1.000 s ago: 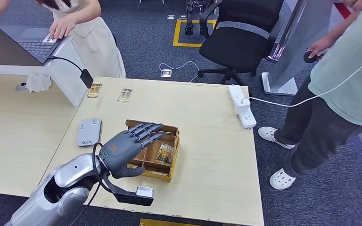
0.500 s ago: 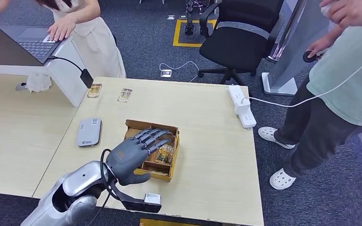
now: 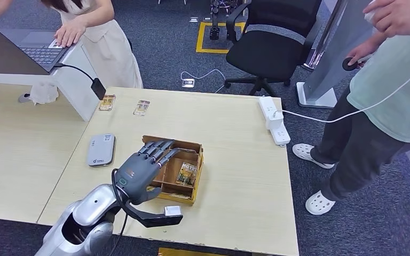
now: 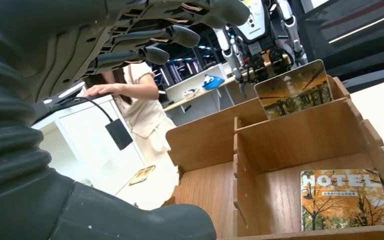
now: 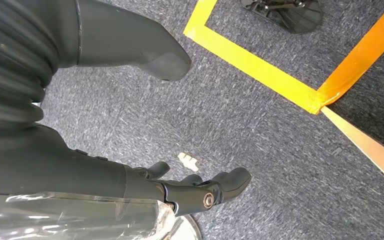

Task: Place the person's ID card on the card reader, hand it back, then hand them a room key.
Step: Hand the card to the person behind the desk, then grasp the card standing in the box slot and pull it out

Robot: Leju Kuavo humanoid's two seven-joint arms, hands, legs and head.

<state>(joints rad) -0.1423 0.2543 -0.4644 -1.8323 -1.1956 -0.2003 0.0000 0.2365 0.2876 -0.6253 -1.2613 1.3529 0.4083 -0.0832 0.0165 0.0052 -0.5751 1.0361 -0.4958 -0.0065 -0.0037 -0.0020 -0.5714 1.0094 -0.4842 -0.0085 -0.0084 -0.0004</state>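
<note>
Left hand drawn back over the wooden box, key cards untouched

Head view: your left hand (image 3: 141, 169) has pulled back over the wooden box (image 3: 195, 176) on the desk (image 3: 235, 160), fingers spread, grasping nothing; card reader (image 3: 101, 149) just beside the box. Left wrist view: key card (image 4: 342, 199) flat inside. Right wrist view: right hand (image 5: 200, 190) released above carpet

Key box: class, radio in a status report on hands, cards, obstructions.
Left hand open over wooden box. Right hand open. Hotel key card flat inside box. Nothing blocking.
</note>
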